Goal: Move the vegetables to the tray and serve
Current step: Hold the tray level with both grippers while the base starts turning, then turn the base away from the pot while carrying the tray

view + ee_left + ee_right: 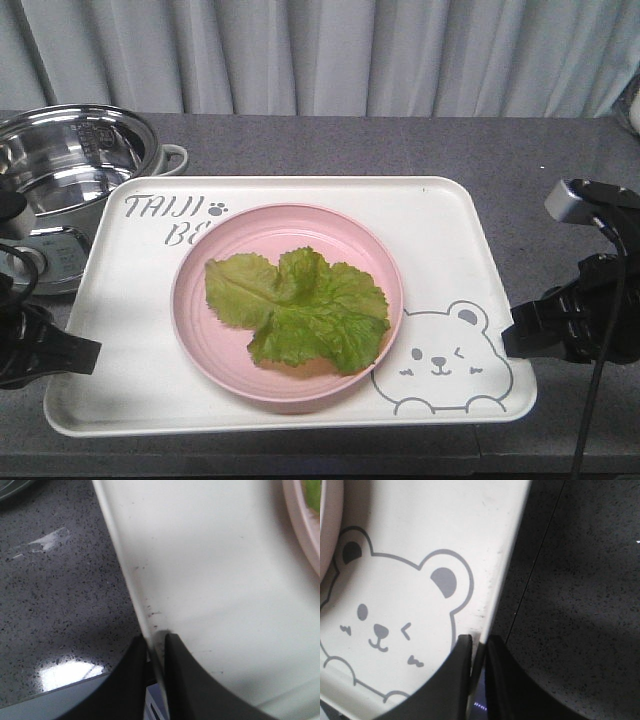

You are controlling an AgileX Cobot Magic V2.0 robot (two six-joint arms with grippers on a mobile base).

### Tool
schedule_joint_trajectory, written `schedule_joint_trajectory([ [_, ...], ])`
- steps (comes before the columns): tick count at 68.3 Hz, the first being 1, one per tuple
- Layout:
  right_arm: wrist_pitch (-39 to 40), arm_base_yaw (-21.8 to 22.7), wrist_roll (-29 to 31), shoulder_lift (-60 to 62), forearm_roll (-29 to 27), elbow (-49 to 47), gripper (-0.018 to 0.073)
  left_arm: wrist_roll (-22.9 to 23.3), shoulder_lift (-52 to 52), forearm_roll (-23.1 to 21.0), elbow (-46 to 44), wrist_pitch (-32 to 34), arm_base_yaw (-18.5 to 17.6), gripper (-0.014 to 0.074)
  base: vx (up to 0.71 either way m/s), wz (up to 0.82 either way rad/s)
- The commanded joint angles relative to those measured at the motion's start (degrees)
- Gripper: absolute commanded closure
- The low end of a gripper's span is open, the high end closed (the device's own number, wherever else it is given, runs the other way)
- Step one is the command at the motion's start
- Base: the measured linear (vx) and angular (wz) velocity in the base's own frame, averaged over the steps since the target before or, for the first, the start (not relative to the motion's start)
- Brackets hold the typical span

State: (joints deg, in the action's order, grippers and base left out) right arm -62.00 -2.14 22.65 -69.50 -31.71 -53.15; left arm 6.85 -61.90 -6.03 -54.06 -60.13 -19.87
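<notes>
The vegetables, crinkly green lettuce leaves, lie flat in a round pink plate. That plate stands on the cream-white tray with grey lettering and a winking bear. My left gripper is shut on the tray's left rim, one finger each side of it. My right gripper is shut on the tray's right rim beside the bear. In the left wrist view the left gripper pinches the rim edge-on; in the right wrist view the right gripper does likewise.
A steel pot in a cooker stands at the back left, close to the tray's far left corner. The dark speckled counter runs under and around the tray. A grey curtain hangs behind. The counter's front edge lies just below the tray.
</notes>
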Motion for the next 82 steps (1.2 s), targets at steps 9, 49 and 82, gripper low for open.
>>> schedule_joint_trajectory([
  [9,-2.0,-0.6,3.0,1.6,-4.6,-1.5,0.0561,-1.1,1.1,-2.0,-1.7,4.8,-0.6,0.0603,0.0,0.0],
  [49,-2.0,-0.6,3.0,1.6,-4.6,-1.5,0.0561,-1.1,1.1,-2.0,-1.7,4.8,-0.6,0.0603,0.0,0.0],
  [82,-2.2,-0.6,3.0,1.6,-4.6,-1.5,0.0561,-1.1,1.1,-2.0,-1.7,4.7,-0.6,0.0603,0.0,-0.14],
])
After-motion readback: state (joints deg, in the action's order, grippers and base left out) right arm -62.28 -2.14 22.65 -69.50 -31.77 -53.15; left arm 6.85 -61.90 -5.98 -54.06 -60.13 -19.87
